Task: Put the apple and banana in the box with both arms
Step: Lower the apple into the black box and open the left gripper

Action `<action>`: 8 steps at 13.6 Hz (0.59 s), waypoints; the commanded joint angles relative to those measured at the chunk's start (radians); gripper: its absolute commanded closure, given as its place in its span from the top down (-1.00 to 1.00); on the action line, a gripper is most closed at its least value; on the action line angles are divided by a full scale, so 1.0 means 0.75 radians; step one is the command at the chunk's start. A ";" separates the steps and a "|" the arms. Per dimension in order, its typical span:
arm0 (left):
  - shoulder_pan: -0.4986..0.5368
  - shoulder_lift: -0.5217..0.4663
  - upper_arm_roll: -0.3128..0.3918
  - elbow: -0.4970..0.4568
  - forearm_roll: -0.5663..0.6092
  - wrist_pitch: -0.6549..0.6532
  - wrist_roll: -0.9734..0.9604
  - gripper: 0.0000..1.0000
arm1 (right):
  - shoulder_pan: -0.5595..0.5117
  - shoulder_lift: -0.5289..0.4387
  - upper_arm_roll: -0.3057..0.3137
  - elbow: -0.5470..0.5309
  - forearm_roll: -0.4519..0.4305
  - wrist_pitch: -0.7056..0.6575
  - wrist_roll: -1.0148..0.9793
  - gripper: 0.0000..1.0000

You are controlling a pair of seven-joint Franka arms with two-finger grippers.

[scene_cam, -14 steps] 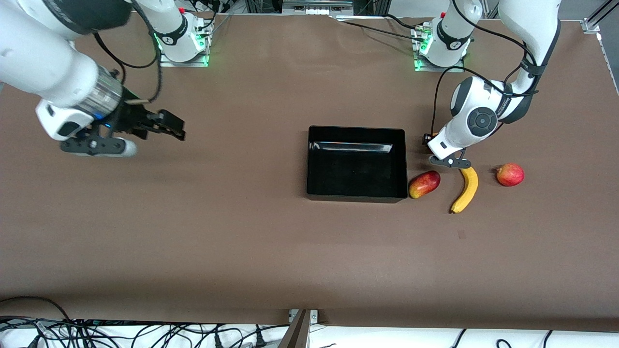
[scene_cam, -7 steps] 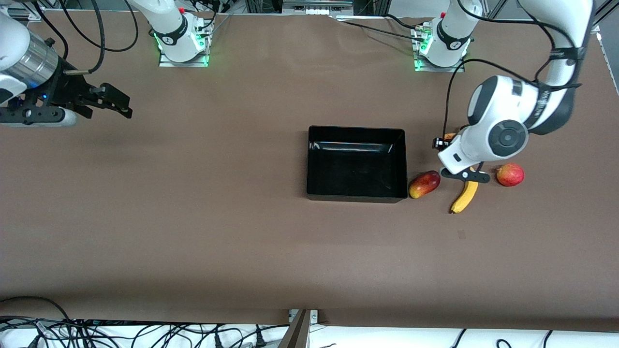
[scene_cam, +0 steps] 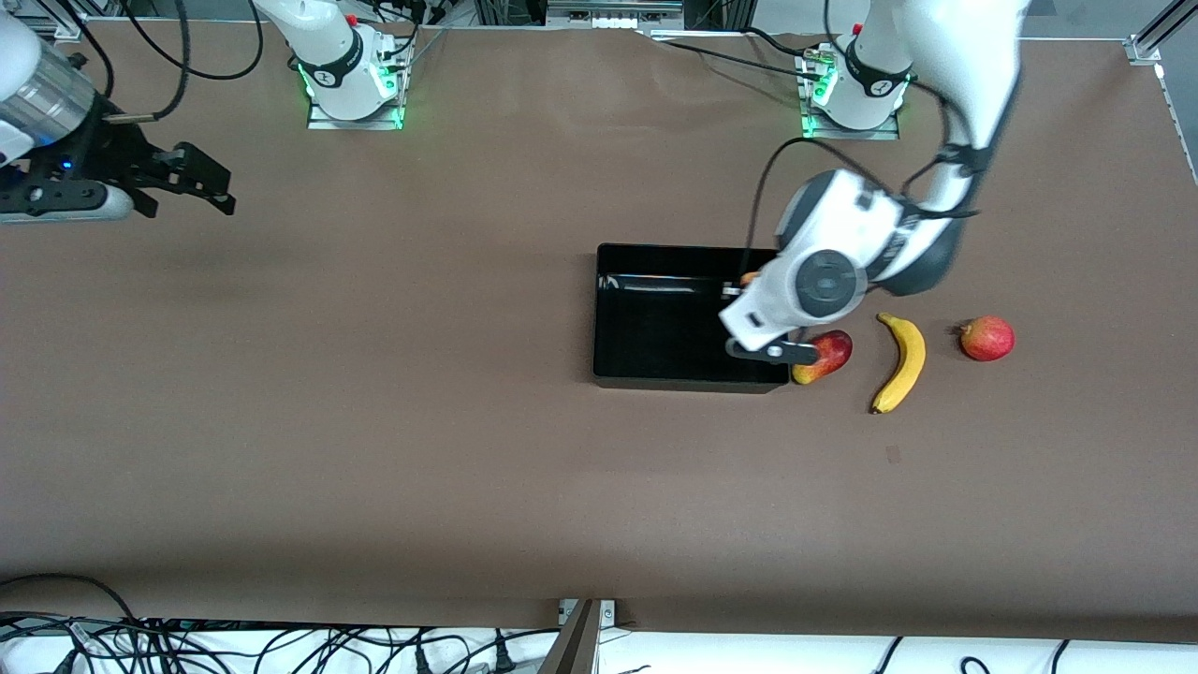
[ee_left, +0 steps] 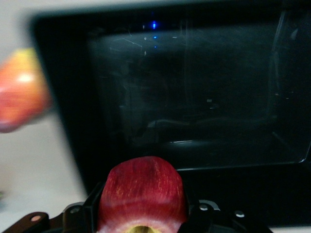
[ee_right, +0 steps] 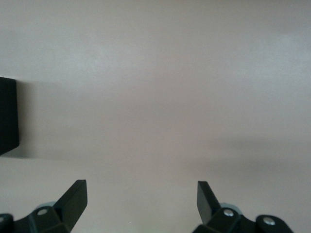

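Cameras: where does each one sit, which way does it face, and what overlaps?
Front view: high across the table, facing both arm bases; shows box, banana, both arms.
Left wrist view: on the left arm, looking down into the box past the left gripper shut on the apple.
Right wrist view: over bare table; open right gripper.
Shared: the box, front and left wrist.

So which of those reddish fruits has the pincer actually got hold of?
The small round apple, clamped in the left pincer over the box. The oblong red-and-yellow fruit and the round pinkish one lie untouched on the table.
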 commanded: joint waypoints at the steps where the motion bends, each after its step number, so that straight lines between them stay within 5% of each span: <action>1: -0.048 0.062 0.015 -0.018 0.008 0.073 -0.045 -0.69 | -0.022 -0.033 0.013 -0.005 -0.011 -0.014 -0.027 1.00; 5: -0.058 0.065 0.011 -0.198 0.067 0.288 -0.054 -0.64 | -0.024 -0.025 0.005 0.062 -0.015 -0.050 -0.039 1.00; 6: -0.058 0.065 0.011 -0.198 0.067 0.288 -0.070 -0.41 | -0.026 -0.019 0.003 0.087 -0.013 -0.083 -0.054 1.00; 7: -0.060 0.067 0.011 -0.194 0.069 0.288 -0.070 0.51 | -0.026 -0.015 0.003 0.099 -0.017 -0.104 -0.050 1.00; 8: -0.056 0.065 0.011 -0.186 0.069 0.288 -0.048 1.00 | -0.026 -0.013 0.003 0.103 -0.019 -0.104 -0.048 1.00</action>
